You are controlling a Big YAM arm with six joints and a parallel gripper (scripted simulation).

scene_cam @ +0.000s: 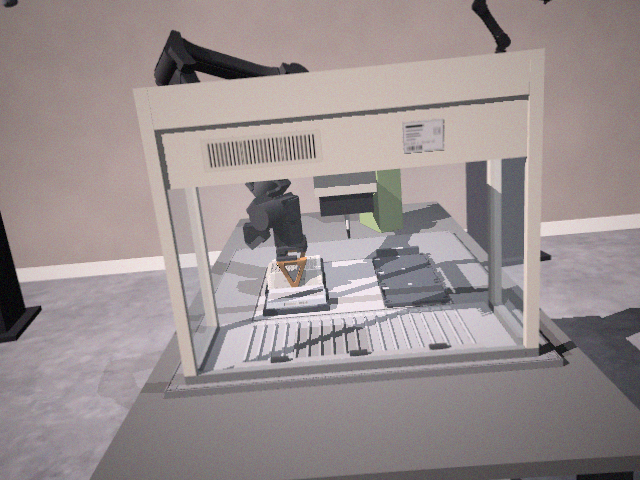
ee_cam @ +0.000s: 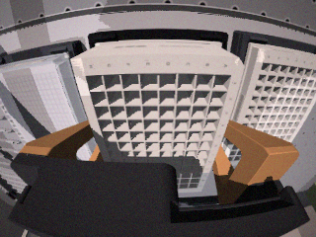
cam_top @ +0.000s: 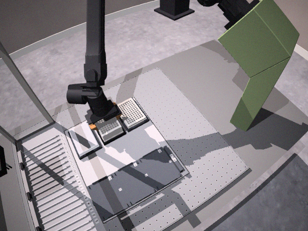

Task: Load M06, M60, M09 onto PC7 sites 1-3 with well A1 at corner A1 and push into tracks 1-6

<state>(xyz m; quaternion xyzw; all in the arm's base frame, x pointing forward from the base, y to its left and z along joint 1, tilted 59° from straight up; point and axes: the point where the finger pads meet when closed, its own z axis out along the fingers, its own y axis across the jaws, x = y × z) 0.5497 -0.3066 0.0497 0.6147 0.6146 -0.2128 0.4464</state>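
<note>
At centre frame, the deep block (ee_cam: 158, 113) (middle of three nests) is clamped by the end effector (ee_cam: 161, 158), orange fingers widely spread against its sides.

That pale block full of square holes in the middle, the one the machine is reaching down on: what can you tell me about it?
The deep-well block is a pale, opaque, plastic-looking box with a grid of deep square wells. It sits upright in the middle nest, between two other plates. The gripper is shut on it, an orange finger pressing each long side.
</note>
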